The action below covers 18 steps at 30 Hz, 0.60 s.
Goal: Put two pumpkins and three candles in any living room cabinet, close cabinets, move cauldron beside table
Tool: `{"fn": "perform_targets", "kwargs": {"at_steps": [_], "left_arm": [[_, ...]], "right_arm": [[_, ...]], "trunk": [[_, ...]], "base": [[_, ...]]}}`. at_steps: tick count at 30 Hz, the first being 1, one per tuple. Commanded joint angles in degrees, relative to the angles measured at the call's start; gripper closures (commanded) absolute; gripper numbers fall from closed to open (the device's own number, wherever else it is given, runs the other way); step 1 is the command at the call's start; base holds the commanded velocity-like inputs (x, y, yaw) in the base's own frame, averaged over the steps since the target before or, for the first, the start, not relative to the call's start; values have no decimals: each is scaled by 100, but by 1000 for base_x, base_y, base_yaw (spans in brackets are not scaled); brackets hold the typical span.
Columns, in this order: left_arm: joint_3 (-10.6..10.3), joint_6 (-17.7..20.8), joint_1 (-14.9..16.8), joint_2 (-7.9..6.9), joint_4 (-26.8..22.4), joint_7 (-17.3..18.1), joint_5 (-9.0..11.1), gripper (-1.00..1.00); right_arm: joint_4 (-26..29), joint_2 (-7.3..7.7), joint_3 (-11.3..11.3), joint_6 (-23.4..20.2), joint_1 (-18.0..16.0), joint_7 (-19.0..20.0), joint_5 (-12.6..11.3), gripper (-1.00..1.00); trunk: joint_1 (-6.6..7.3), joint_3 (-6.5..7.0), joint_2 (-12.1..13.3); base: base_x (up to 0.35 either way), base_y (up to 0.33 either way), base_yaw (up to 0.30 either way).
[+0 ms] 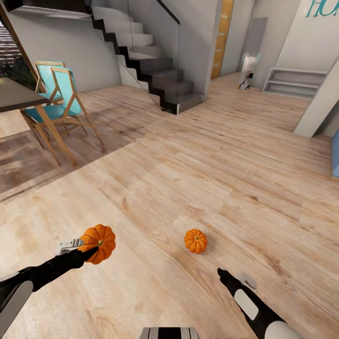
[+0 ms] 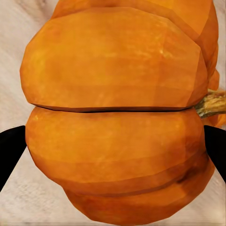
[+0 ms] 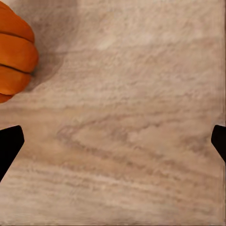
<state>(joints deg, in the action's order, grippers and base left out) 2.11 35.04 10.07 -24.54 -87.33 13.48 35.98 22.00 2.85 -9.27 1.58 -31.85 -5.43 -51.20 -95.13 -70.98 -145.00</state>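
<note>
My left gripper is shut on a bright-orange ribbed pumpkin, held above the wood floor at the lower left. In the left wrist view that pumpkin sits between the two black fingertips, stem off to one side. A second pumpkin rests on the floor near the lower middle. My right gripper hovers open just to the right of and nearer than it, nothing between its fingers. In the right wrist view the second pumpkin shows at the picture's edge, beside bare floor. Candles, cabinet and cauldron are out of view.
A dark dining table with turquoise wooden chairs stands at the left. A staircase rises at the back, low grey shelves at the back right, a white wall corner at the right. Open wood floor lies ahead.
</note>
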Motion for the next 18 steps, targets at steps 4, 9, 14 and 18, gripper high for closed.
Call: {"fn": "perform_targets", "kwargs": {"at_steps": [4,9,14,18], "left_arm": [[-5,41,4,1,-4,14,32,100],[-13,40,4,3,-4,14,32,100],[-39,39,4,17,-4,14,30,100],[-44,39,4,19,-11,14,30,100]], "right_arm": [[-93,42,-48,-213,-5,74,-100,-100],[-119,141,-34,-465,-9,510,-140,-100],[-142,175,9,-726,-36,741,-159,-100],[-143,186,21,-800,-50,962,-164,-100]], "trunk": [[-6,-71,-6],[-6,-71,-6],[-6,-71,-6],[-6,-71,-6]], "base": [[0,0,0],[0,0,0],[0,0,0],[0,0,0]]}}
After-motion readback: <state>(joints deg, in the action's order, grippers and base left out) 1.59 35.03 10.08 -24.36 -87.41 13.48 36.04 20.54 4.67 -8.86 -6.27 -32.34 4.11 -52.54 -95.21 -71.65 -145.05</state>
